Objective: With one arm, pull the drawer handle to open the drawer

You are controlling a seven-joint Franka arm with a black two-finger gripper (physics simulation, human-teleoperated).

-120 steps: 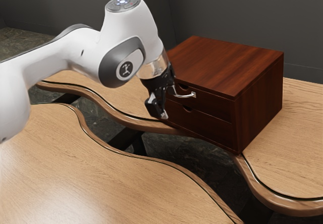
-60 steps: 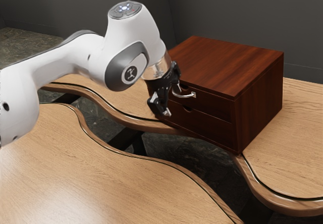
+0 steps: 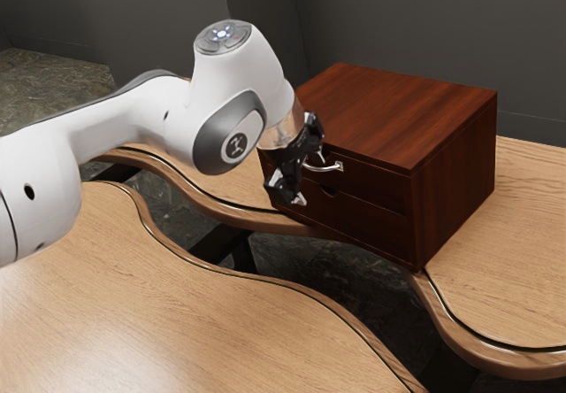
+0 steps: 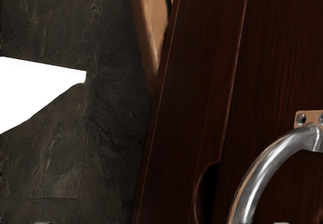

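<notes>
Moved nearer the cabinet, the pincer sits at the upper drawer's handle; whether it grips, I cannot tell.

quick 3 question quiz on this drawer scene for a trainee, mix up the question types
1. True or false: the cabinet has three drawer fronts.
2. The metal handle is fixed to: A) the upper drawer; B) the lower drawer; C) the cabinet's top.
3. Short answer: which part beside the pincer has to be pulled?

Key: 1 false, it has two; 2 A; 3 the metal handle.
</notes>
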